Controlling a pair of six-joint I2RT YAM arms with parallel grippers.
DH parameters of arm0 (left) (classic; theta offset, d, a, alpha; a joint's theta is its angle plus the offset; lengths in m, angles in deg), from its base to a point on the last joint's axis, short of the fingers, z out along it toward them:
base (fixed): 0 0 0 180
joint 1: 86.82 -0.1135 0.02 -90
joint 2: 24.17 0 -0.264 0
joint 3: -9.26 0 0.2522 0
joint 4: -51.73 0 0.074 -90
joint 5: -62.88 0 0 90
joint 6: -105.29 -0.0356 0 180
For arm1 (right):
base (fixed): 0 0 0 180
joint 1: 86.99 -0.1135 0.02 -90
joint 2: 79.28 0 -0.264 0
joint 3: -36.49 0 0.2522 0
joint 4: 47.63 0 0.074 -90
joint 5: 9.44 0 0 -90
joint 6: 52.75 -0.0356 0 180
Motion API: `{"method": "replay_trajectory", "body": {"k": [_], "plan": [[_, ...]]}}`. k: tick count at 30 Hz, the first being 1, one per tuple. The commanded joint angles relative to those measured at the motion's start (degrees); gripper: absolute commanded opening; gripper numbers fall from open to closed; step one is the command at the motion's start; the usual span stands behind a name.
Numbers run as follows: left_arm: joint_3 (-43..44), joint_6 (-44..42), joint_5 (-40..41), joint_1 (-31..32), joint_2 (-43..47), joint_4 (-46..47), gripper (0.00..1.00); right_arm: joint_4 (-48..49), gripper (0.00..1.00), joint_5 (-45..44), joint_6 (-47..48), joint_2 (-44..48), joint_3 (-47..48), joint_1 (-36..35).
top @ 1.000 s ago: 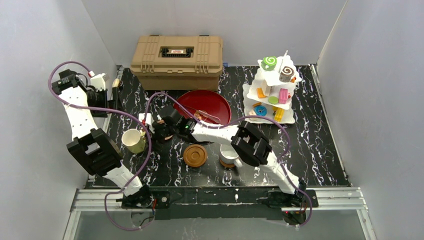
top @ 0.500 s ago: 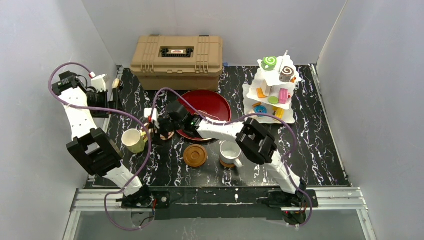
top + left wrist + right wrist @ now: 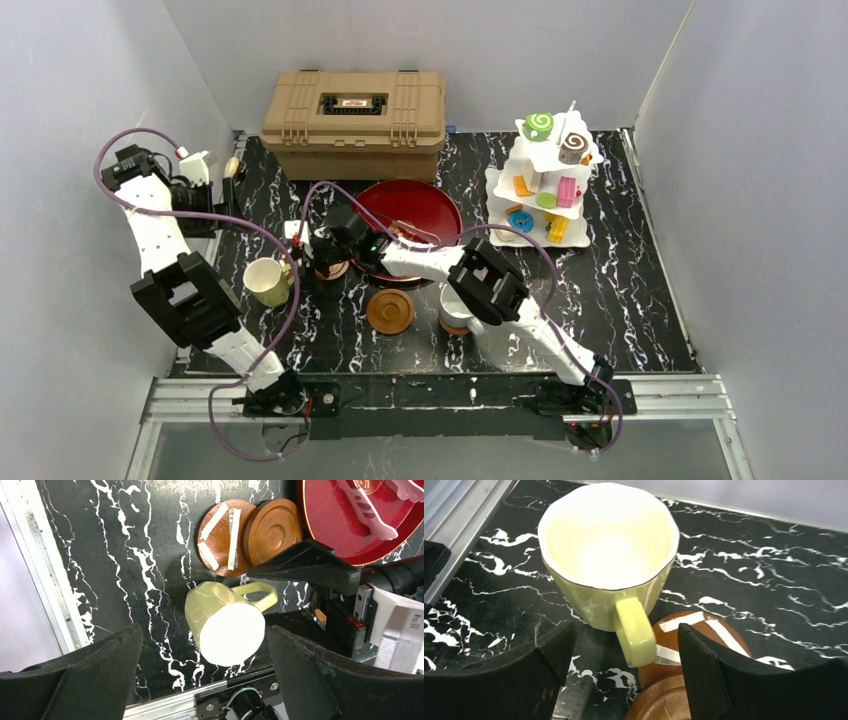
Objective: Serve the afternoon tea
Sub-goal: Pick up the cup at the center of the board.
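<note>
Top view: fixed, high above the near edge, looking down and forward over the whole table (image 3: 640,300). Left wrist view: raised well up, slanting steeply down on the yellow mug (image 3: 225,625) and taped coaster (image 3: 220,539). Right wrist view: low, close, slanting at the same mug and coaster. All three views share both.

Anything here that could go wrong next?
The open right tool straddles the handle of the yellow mug; an off-centre close could twist or tip the mug. The two coasters beside it overlap, one taped side up, so a mug set there may sit tilted. The right arm's elbow hangs over the white mug and might knock it.
</note>
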Motion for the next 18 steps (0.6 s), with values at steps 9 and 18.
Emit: {"method": "replay_trajectory", "body": {"k": [9,18], "plan": [[0.99,-0.95,-0.12,-1.24,-1.39,-1.33,0.94,8.6,0.62,3.81,-3.63,6.12,-7.3,-1.88],[0.92,-1.14,-0.01,-1.41,-1.03,-1.49,0.94,6.84,0.38,-1.81,-5.09,7.9,-9.03,-3.38]]}}
